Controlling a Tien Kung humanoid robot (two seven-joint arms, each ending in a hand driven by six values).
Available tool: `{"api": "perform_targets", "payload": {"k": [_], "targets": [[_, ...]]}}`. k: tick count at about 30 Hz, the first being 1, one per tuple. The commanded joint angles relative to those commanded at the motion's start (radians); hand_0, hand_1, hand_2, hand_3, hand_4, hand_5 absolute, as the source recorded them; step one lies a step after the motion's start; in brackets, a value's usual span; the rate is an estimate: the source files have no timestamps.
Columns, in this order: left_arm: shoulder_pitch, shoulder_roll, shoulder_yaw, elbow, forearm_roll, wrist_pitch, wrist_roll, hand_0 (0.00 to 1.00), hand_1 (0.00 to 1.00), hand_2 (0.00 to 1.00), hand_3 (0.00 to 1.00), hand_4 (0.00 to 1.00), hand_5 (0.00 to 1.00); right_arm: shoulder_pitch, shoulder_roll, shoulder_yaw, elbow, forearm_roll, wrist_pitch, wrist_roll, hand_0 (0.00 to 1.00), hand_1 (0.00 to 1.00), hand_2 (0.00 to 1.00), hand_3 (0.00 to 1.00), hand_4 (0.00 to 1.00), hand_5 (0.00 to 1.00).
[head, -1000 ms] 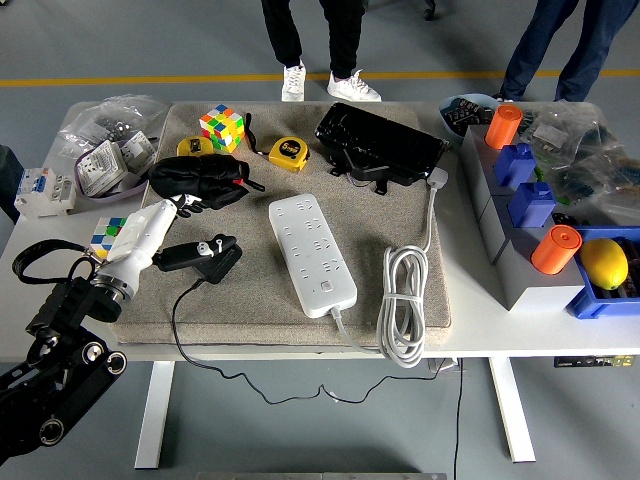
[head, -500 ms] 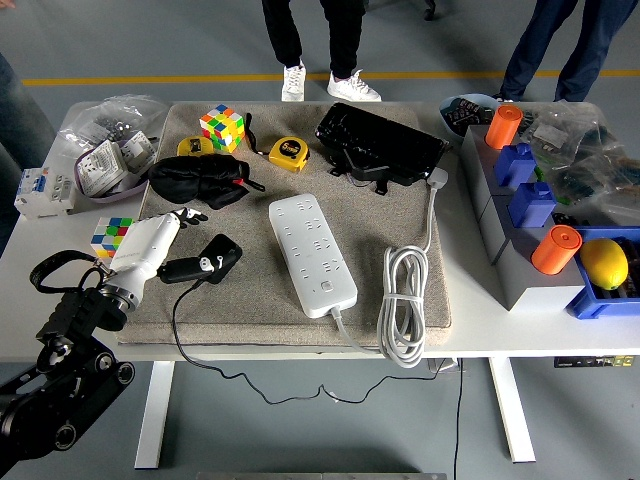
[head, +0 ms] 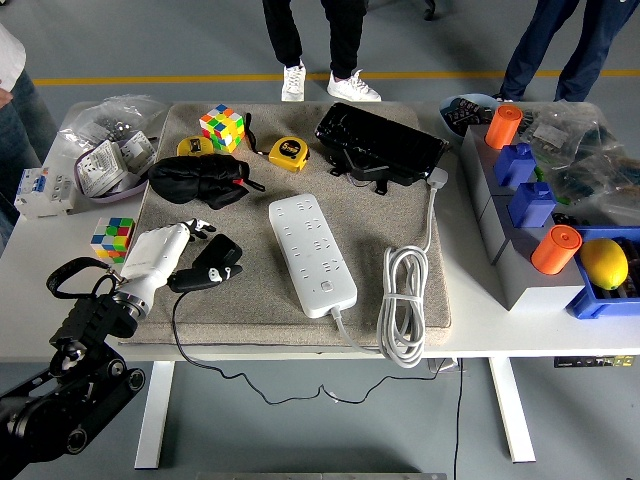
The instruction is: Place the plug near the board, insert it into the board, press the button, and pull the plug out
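Note:
The white power strip (head: 313,253) lies lengthwise on the beige mat (head: 400,215), its button end nearest me and its white cable coiled (head: 404,300) to its right. A black plug (head: 208,265) with its thin black cord (head: 205,355) trailing off the table's front edge sits at the mat's left front. My left hand (head: 185,248), white-shelled, rests over the plug's left side with its fingers still open. About a hand's width of mat separates the plug from the strip. The right hand is out of sight.
Behind the plug lie a black glove (head: 200,180), two Rubik's cubes (head: 222,127) (head: 112,237), two yellow tape measures (head: 289,153) and a black case (head: 380,143). Blue and grey bins with orange cylinders (head: 555,249) and a lemon (head: 604,263) stand at right. People stand at the far side and the left edge.
My left arm has moved down, and the hand is still open over the plug. The plug has shifted slightly and tilted.

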Motion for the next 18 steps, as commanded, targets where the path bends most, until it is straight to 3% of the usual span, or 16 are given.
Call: {"api": "perform_targets", "payload": {"k": [4, 5, 10, 11, 16, 17, 18], "targets": [[-0.004, -0.003, 0.002, 0.01, 0.01, 0.005, 0.006, 0.533, 0.613, 0.63, 0.72, 0.998, 0.55, -0.001, 0.002, 0.004, 0.0, -0.001, -0.001, 0.001, 0.605, 0.616, 0.565, 0.544, 0.763, 0.274], [-0.005, -0.004, 0.002, 0.013, 0.01, 0.006, 0.006, 0.442, 0.543, 0.573, 0.685, 0.998, 0.42, -0.001, 0.002, 0.005, 0.0, -0.001, -0.001, 0.001, 0.605, 0.615, 0.565, 0.544, 0.762, 0.273], [-0.005, -0.011, 0.003, 0.025, 0.006, 0.019, 0.003, 0.442, 0.543, 0.573, 0.685, 0.998, 0.42, -0.001, 0.003, 0.007, 0.001, -0.002, -0.002, 0.002, 0.605, 0.615, 0.565, 0.544, 0.762, 0.273], [-0.005, -0.012, 0.002, 0.027, 0.001, 0.025, -0.002, 0.358, 0.469, 0.471, 0.6, 0.998, 0.348, -0.001, 0.004, 0.008, 0.002, -0.003, -0.002, 0.002, 0.605, 0.614, 0.564, 0.544, 0.761, 0.272], [-0.006, -0.015, 0.002, 0.033, -0.012, 0.043, -0.015, 0.358, 0.469, 0.471, 0.6, 0.998, 0.348, -0.001, 0.004, 0.011, 0.005, -0.006, -0.002, 0.002, 0.605, 0.614, 0.564, 0.544, 0.761, 0.272], [-0.007, -0.016, 0.002, 0.034, -0.017, 0.046, -0.017, 0.313, 0.408, 0.436, 0.553, 0.998, 0.294, -0.001, 0.004, 0.013, 0.005, -0.006, -0.003, 0.002, 0.603, 0.614, 0.564, 0.544, 0.761, 0.273], [-0.008, -0.016, 0.002, 0.036, -0.021, 0.049, -0.021, 0.313, 0.408, 0.436, 0.553, 0.998, 0.294, -0.001, 0.005, 0.014, 0.005, -0.006, -0.003, 0.003, 0.603, 0.614, 0.564, 0.544, 0.761, 0.273]]}}
